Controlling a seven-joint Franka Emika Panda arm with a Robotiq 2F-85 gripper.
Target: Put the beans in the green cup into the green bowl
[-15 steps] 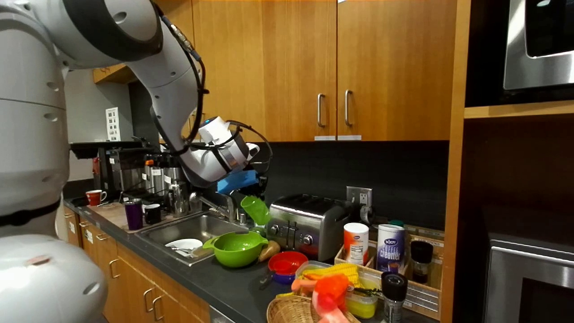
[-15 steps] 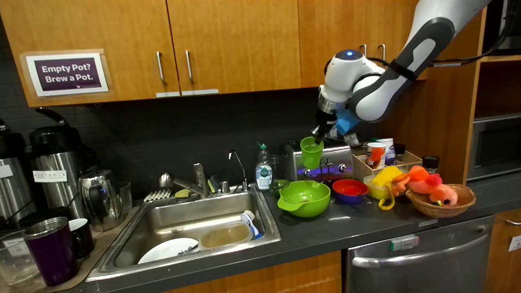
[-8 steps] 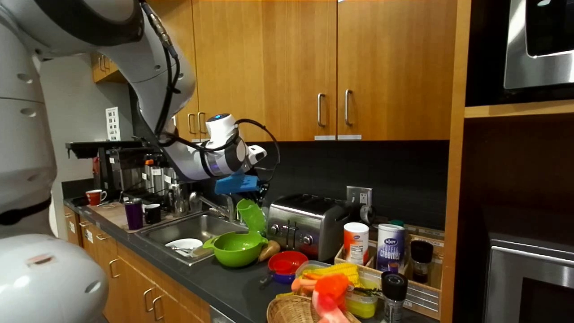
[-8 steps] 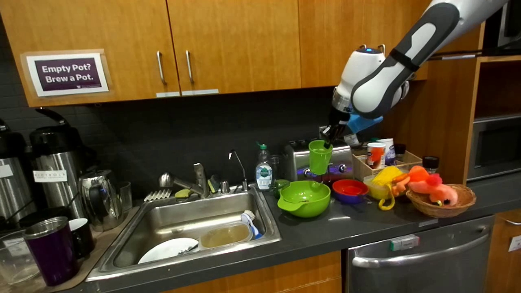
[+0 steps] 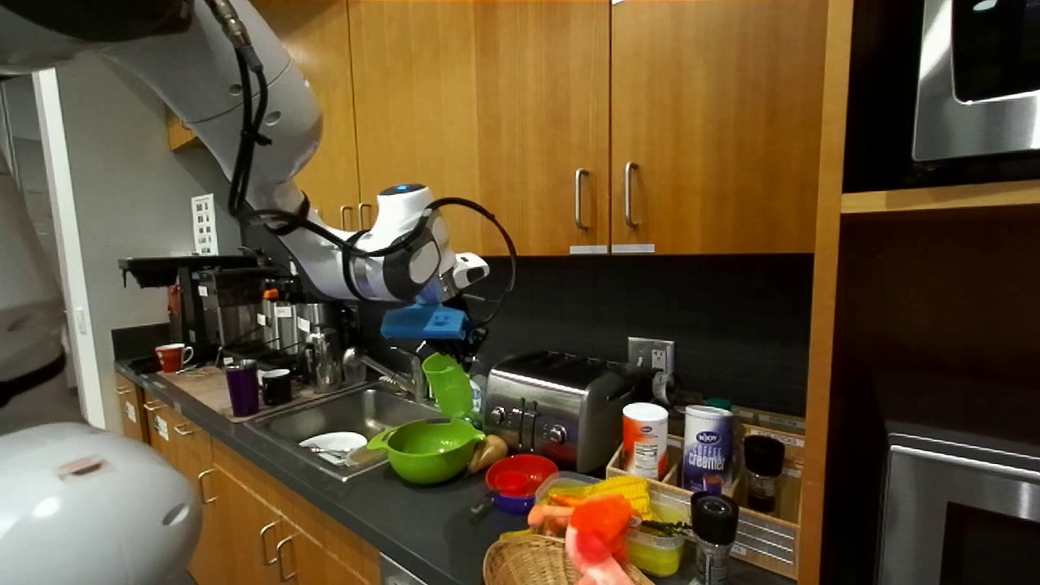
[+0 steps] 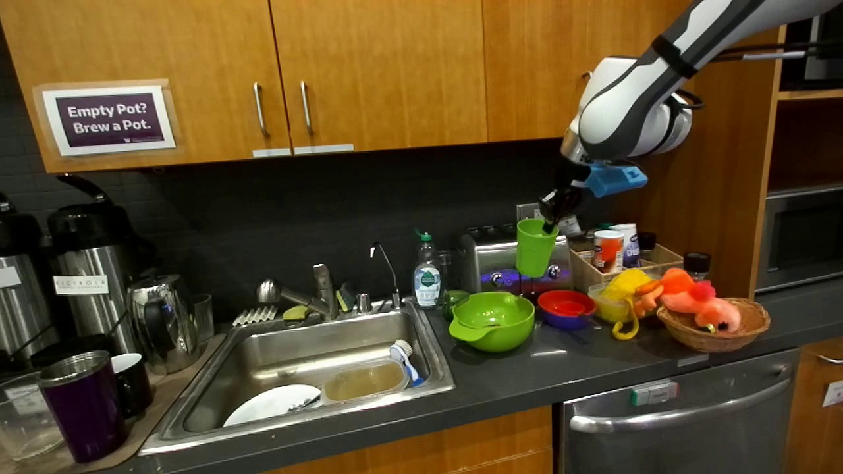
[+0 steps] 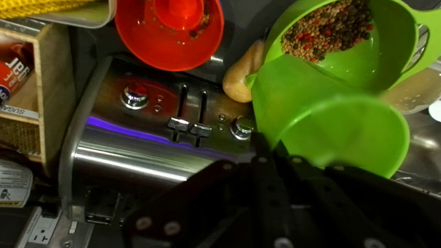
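Wooden cabinets (image 5: 715,122): tops out of frame in both exterior views. Dark counter (image 6: 500,375) below, partly hidden by what stands on it. Robot arm (image 6: 632,118): reaches in from a corner, upper links cut off. Sink (image 6: 283,349): near inner side out of sight below its rim. Steel toaster (image 7: 144,151): fills much of the wrist view, one end covered by nearer things. Wicker basket (image 5: 524,561): sliced by the lower edge of an exterior view; plush toy (image 6: 685,296) on it hides some of the weave. Green bowl (image 5: 431,463): on the counter just beside the sink; the wrist view clips it at the top, and part of its rim is covered. Red dish (image 7: 168,55): near the bowl, clipped too; blue dish (image 6: 568,322) under it, mostly hidden. Gripper (image 7: 270,144): pinched on the side of the green cup (image 6: 535,253) at the rim; black parts merge, tips hard to separate. Cup is off the counter, tilted, in front of the toaster, above and to the side of the bowl. Its inside smears in the wrist view; cannot tell whether any beans (image 7: 325,31) lie there. A heap of them, tan, dark and red, lies in the bowl, running off that view's top edge.
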